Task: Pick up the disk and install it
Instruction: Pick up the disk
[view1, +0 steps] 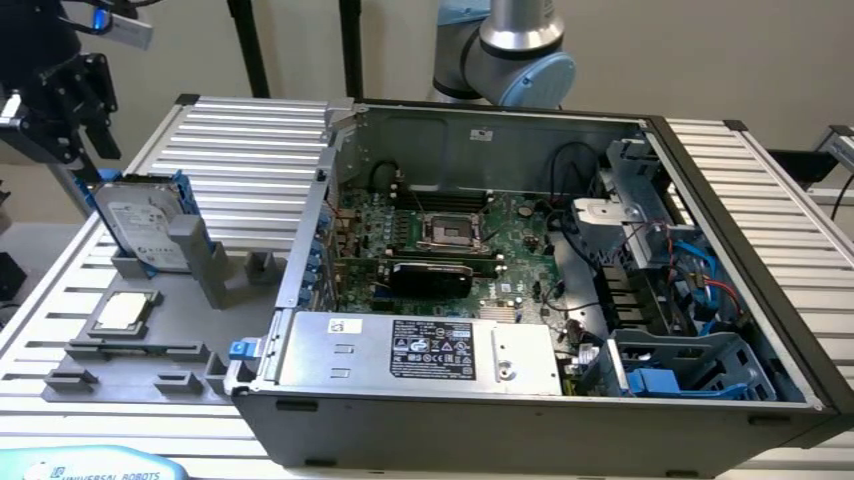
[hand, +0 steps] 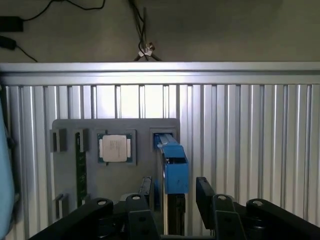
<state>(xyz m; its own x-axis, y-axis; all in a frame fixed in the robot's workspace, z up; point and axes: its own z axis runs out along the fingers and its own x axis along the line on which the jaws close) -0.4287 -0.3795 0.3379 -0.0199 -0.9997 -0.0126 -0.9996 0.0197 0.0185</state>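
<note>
A: Nearest the wrist camera, how is the gripper (hand: 174, 181) found?

B: It is seen spread wide, with one finger set to each side of the disk (hand: 174, 167) and a gap on both sides. Nothing is held.

A: And where is that disk placed?

B: It is stood on edge in a slot of the grey fixture tray (hand: 67, 172), its blue-framed edge turned up toward the jaws. From the exterior view its labelled face is seen upright and seated in that slot, so it is judged not yet lifted.

A: What is laid beyond it?

B: A square CPU chip (hand: 114, 149) is laid flat on the same tray, near the disk and untouched. The tray is carried by a slatted aluminium table (hand: 250, 150).

A: And farther off?

B: The open computer case (view1: 534, 425) is set beside the tray, toward the exterior view's right. Its motherboard (view1: 441, 225) and power supply (view1: 414, 350) are exposed. A blue-grey drive cage (view1: 694, 365) is fitted in one corner; whether a bay is free cannot be told.

A: How much is done, then?

B: Only the approach is judged complete. The grasp, the lift and the installation are all judged undone.
</note>
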